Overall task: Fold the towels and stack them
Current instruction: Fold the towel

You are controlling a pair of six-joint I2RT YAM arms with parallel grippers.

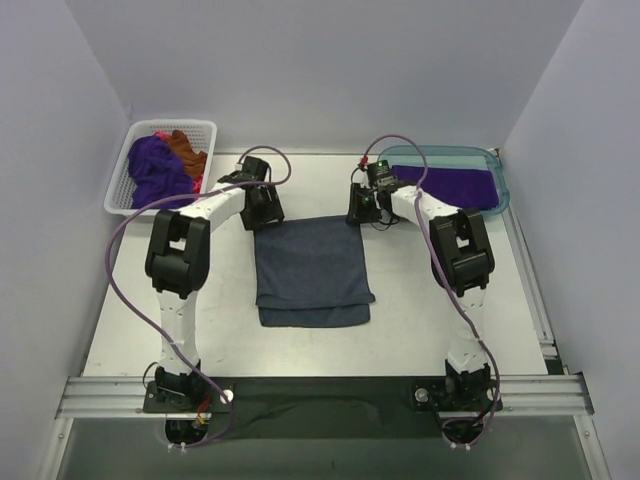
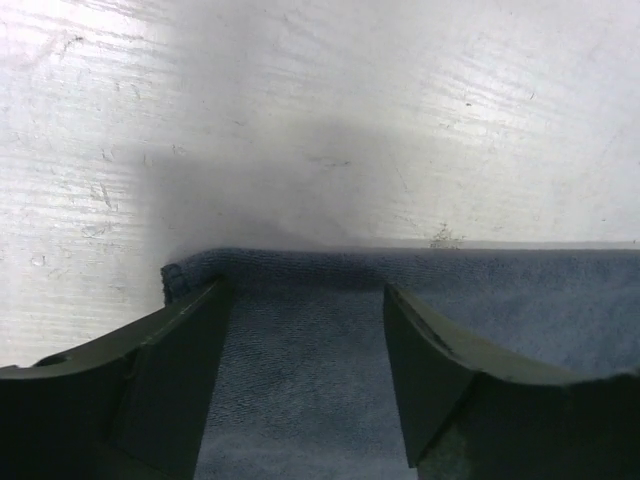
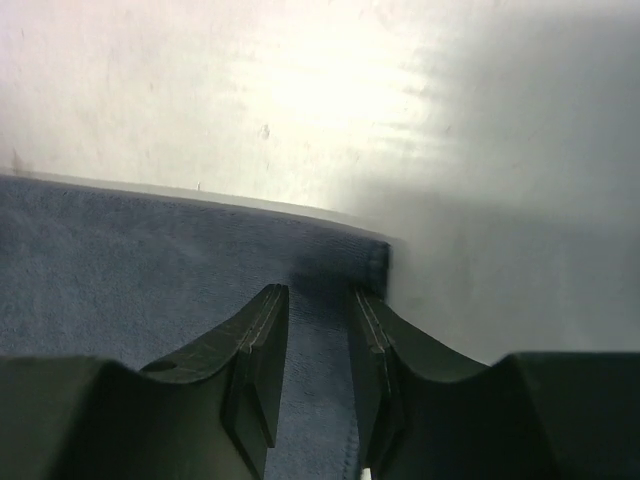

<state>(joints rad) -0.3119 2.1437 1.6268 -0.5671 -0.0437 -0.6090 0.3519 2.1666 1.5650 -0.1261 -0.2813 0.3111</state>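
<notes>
A dark slate blue-grey towel (image 1: 312,268) lies folded flat in the middle of the table, a lower layer showing along its near edge. My left gripper (image 1: 262,214) stands at its far left corner. In the left wrist view the left gripper (image 2: 305,300) is open wide, the towel (image 2: 300,390) flat under its fingers. My right gripper (image 1: 362,212) is at the far right corner. In the right wrist view the right gripper (image 3: 318,300) has its jaws a narrow gap apart over the towel (image 3: 120,280), right by the hem corner. Neither holds cloth.
A white lattice basket (image 1: 120,192) at the back left holds a purple towel (image 1: 155,170), a rust-brown one (image 1: 186,150) and a bit of pink (image 1: 198,181). A teal tub (image 1: 503,188) at the back right holds a folded purple towel (image 1: 455,185). White table (image 1: 450,330) surrounds the towel.
</notes>
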